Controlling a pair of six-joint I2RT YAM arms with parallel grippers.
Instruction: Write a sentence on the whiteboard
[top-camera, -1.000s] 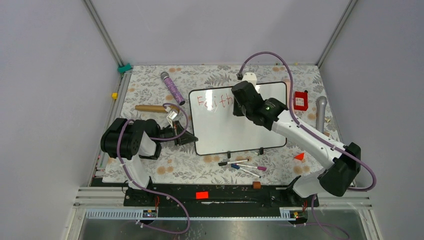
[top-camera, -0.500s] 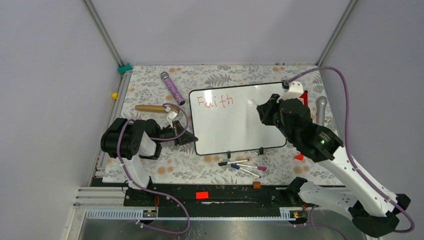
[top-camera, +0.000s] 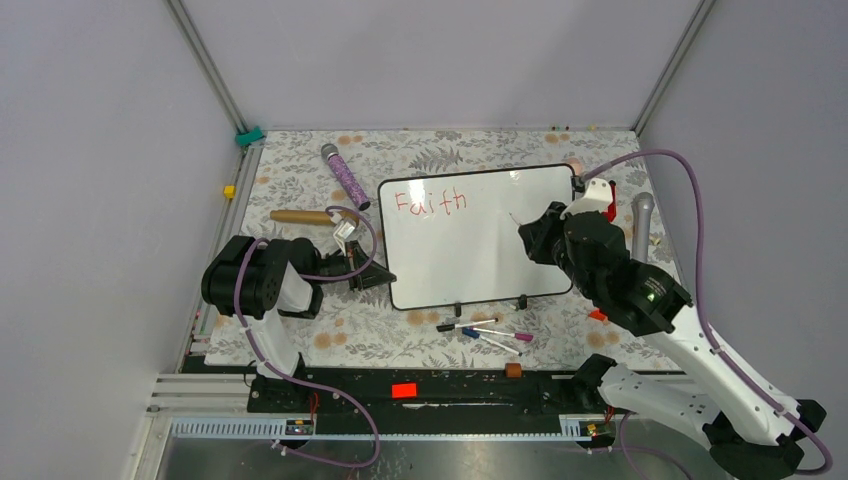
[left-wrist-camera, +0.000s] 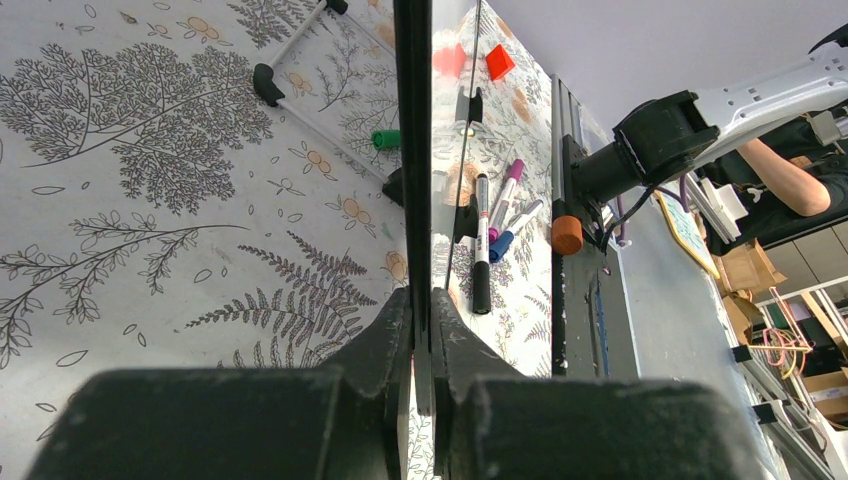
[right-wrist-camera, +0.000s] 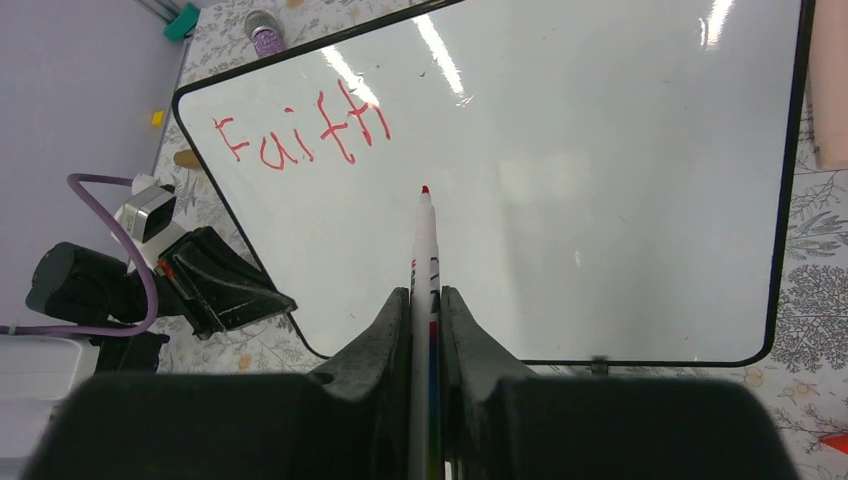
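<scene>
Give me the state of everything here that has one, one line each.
whiteboard: left edge clamped, mostly blank.
sentence: unfinished, only "Faith" written.
left gripper: shut on the whiteboard's edge.
right gripper: shut on the red marker.
red marker: uncapped, tip pointing at the whiteboard.
spare markers: lying loose, untouched.

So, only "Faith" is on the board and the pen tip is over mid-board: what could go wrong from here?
1. The left jaws pinch only the thin left edge of the whiteboard; pen pressure far from that hold might shift or twist it.
2. The red marker sticks out long from the right jaws; pressing might tilt it or push it back, giving faint strokes.
</scene>
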